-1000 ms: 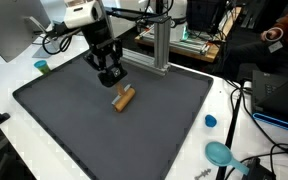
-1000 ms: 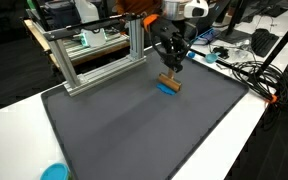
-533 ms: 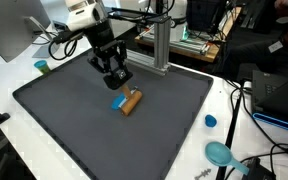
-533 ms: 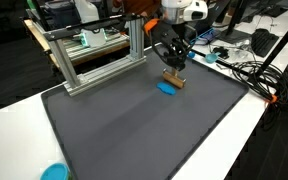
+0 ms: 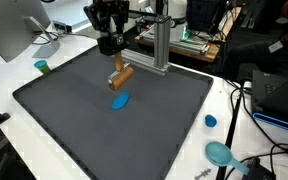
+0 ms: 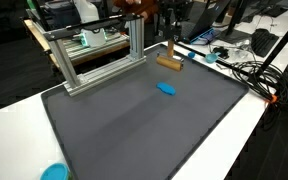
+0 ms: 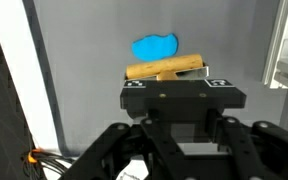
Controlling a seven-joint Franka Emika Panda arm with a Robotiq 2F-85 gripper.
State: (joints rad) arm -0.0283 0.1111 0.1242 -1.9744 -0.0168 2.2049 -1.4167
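The wooden roller with a handle hangs in the air, well clear of the blue piece, which lies flat on the dark mat. In the wrist view the roller runs almost level from side to side, one end tipped a little higher. The blue piece shows just past it and is partly covered by it, so the roller looks to be over the blue piece or nearly so. In an exterior view the roller sits above the blue piece, on the side towards the aluminium frame.

The gripper is clamped narrow around the roller and carries it. The roller's long axis lies roughly along the line between the two fingers, though I cannot make out whether they press on its ends or its sides. Seen from outside, the gripper comes straight down from above the blue piece, and nothing else on the mat is close to it.
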